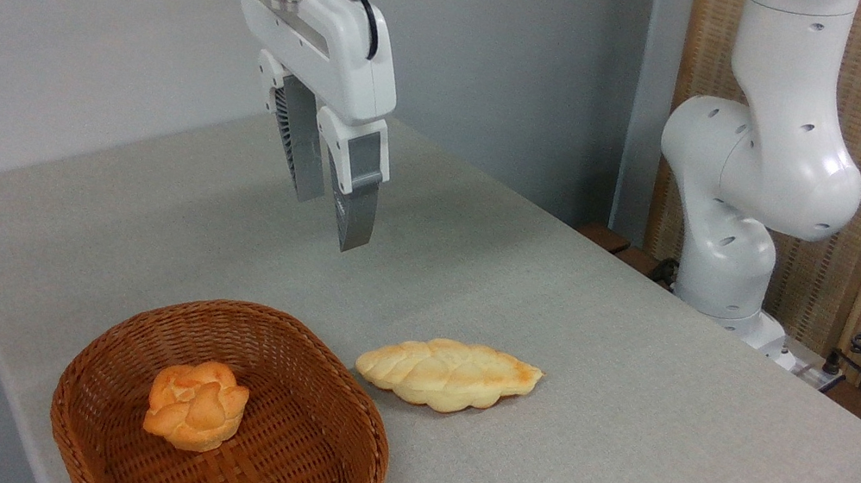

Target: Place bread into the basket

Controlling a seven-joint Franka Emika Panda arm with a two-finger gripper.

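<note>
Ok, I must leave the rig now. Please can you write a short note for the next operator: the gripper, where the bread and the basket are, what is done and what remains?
Gripper: empty, raised above the table, behind the basket; fingers wide open.
Bread: the small orange-brown bun lies inside the basket, left of its middle.
Basket: at the front left of the table.
Braided loaf: on the table just right of the basket, outside it.
Done: the bun is in the basket and released.
Left: nothing visible for the bun; perhaps move the arm away.
</note>
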